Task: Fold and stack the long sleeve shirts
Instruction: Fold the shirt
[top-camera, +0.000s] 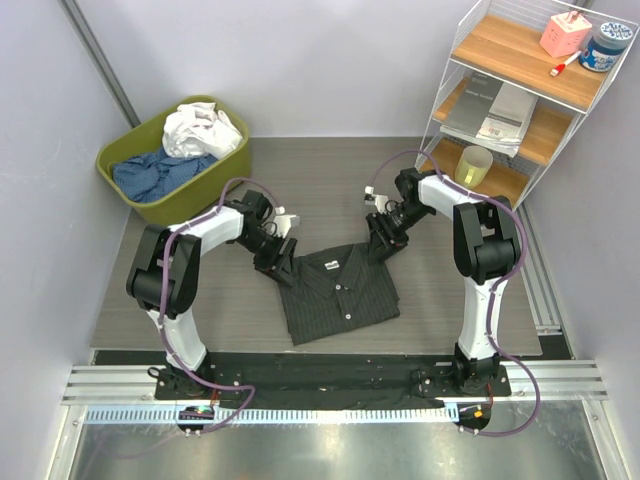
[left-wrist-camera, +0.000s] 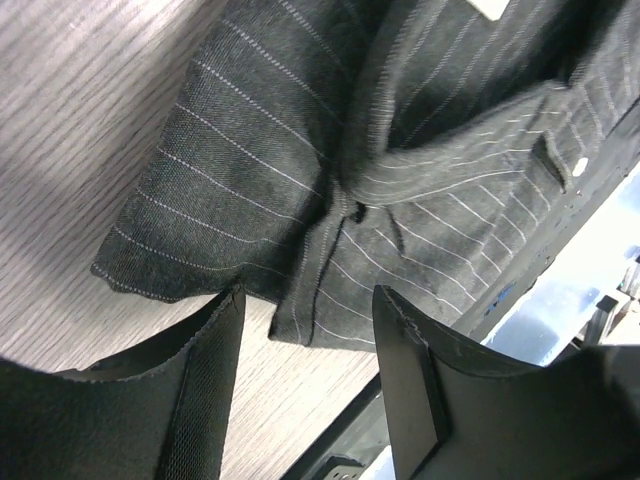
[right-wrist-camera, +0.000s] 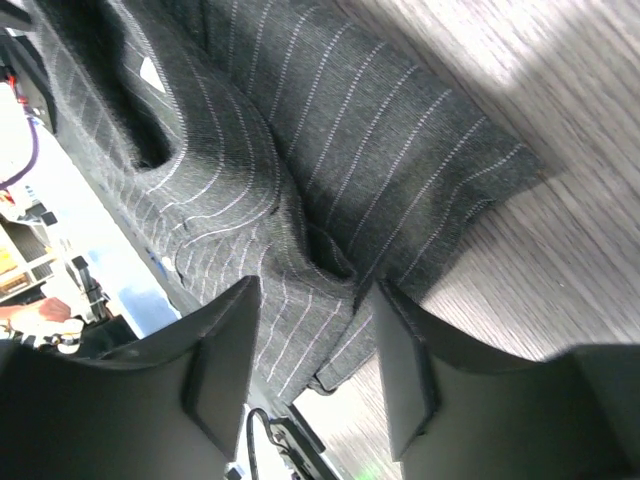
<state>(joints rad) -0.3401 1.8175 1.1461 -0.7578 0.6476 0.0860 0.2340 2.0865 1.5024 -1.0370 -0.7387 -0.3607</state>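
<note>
On the table (top-camera: 420, 312), shirt (top-camera: 335, 295) (folded), left end effector (top-camera: 279, 262), right end effector (top-camera: 384, 244) both spread at its corners

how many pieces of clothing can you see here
3: a dark pinstriped button-up shirt lying on the grey wood-grain table, plus a crumpled white garment and a blue denim garment in the olive-green plastic tub; others may be buried beneath them.

I see a green basket (top-camera: 160, 208) at the worktop's (top-camera: 330, 170) far left, and a wire shelf (top-camera: 500, 45) holding a yellow cup (top-camera: 474, 165) at right.
</note>
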